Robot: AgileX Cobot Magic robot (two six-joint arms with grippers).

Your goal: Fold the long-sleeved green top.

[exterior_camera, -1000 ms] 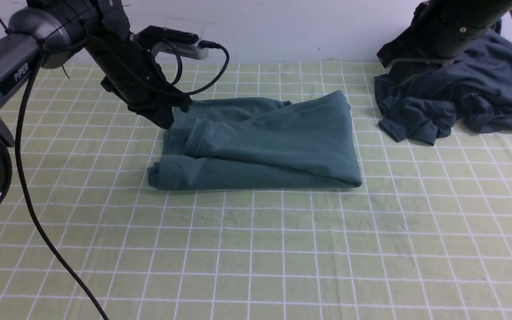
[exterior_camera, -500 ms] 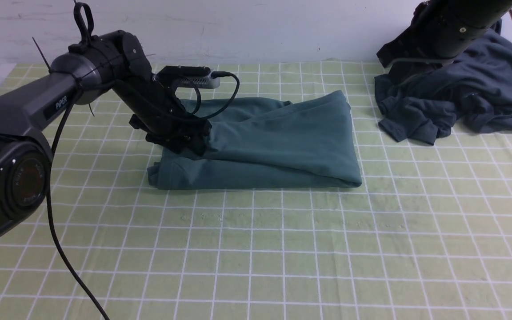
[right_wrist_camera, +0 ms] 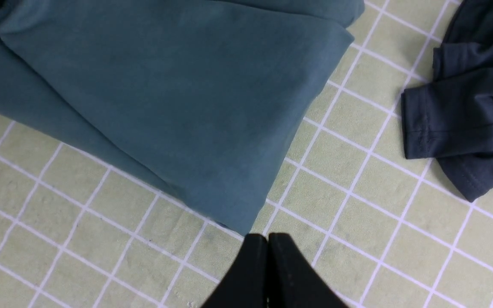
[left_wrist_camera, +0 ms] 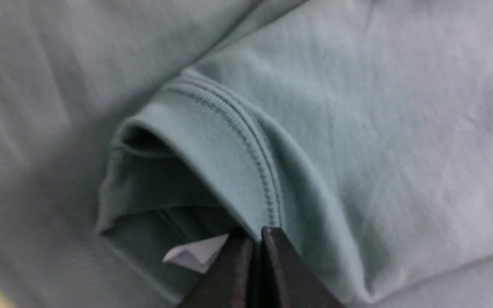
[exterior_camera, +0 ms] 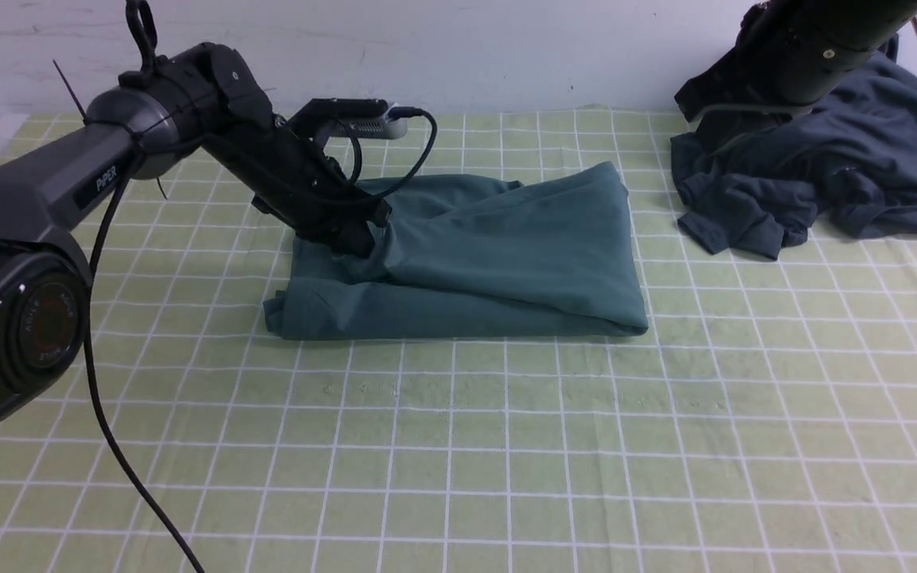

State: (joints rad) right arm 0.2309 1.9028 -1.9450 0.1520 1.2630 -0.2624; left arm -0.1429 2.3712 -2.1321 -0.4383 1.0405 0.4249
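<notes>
The green long-sleeved top [exterior_camera: 490, 255] lies folded into a rough rectangle on the checked cloth at mid-table. My left gripper [exterior_camera: 359, 239] is at its left far part, shut on the ribbed neckband [left_wrist_camera: 229, 158], which is pulled up a little. In the left wrist view the gripper [left_wrist_camera: 258, 233] pinches the neckband, and the white neck label [left_wrist_camera: 193, 254] shows inside the collar. My right gripper [right_wrist_camera: 268, 235] is shut and empty, held above the table by the top's right edge [right_wrist_camera: 165, 85]. The chest logo is hidden.
A dark charcoal-grey garment [exterior_camera: 840, 175] lies crumpled at the back right under my right arm [exterior_camera: 793, 56]; it also shows in the right wrist view [right_wrist_camera: 464, 115]. The left arm's cable [exterior_camera: 84, 382] hangs over the front left. The yellow-green checked cloth [exterior_camera: 458, 446] covers the table.
My left gripper came down from the top's far left corner onto the top, closed on the neckband, and has drawn it slightly up and back. The right arm has not moved.
</notes>
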